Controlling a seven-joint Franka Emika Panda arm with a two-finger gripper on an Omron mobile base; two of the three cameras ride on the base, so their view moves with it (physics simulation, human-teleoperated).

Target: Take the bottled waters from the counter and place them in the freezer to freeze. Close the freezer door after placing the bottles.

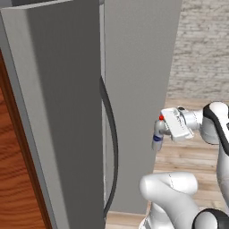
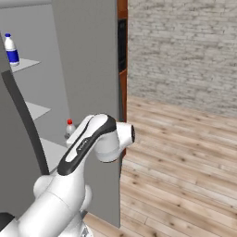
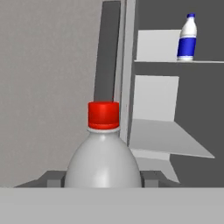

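Observation:
My gripper (image 3: 103, 179) is shut on the greyish bottled water with the red cap (image 3: 103, 153), its fingertips (image 3: 52, 178) on either side of the body. In the left base view the gripper (image 1: 159, 129) holds this bottle (image 1: 161, 117) in mid-air in front of the freezer (image 1: 138, 80). From the right, the bottle (image 2: 70, 128) peeks out behind my arm, level with a lower shelf. The blue-labelled bottled water (image 3: 187, 38) (image 2: 11, 48) stands upright on an upper freezer shelf. The freezer door (image 1: 53, 112) (image 2: 14, 176) is swung open. The counter is out of view.
Grey shelves (image 3: 170, 138) step down inside the freezer, the lower ones bare. The door's long dark handle (image 1: 112, 134) curves close to my arm. A wooden cabinet side (image 1: 18, 179) lies left of the door. Wood floor (image 2: 185, 152) and a brick wall (image 2: 185, 51) are on the right.

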